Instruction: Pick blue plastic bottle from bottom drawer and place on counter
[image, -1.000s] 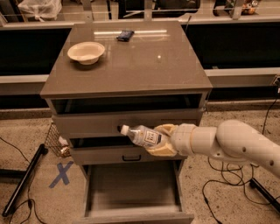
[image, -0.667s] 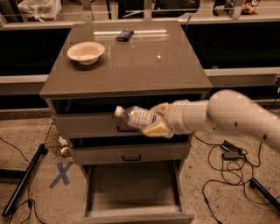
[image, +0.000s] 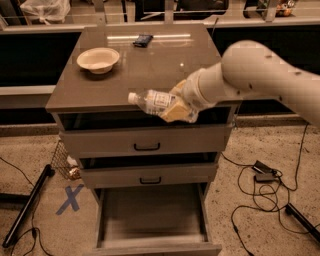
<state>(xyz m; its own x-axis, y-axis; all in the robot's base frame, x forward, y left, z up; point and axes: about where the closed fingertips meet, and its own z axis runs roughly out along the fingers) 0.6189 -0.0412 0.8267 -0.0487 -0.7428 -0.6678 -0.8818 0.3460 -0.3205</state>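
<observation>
Bottle (image: 150, 100) is hanging sideways in the end effector (image: 173, 108), which is gripping it over the bench (image: 140, 70) front edge; dropped here, it may be rolling off.

One camera looks down from the front, fairly near, on the counter (image: 135, 70) and bottom drawer (image: 150, 215); the gripper (image: 176, 108) grasps the blue plastic bottle (image: 151, 101) at the counter's front edge.

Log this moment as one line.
end effector: shut on small clear plastic bottle, at front edge of glossy grey-brown counter | lowest grey drawer: open
</observation>
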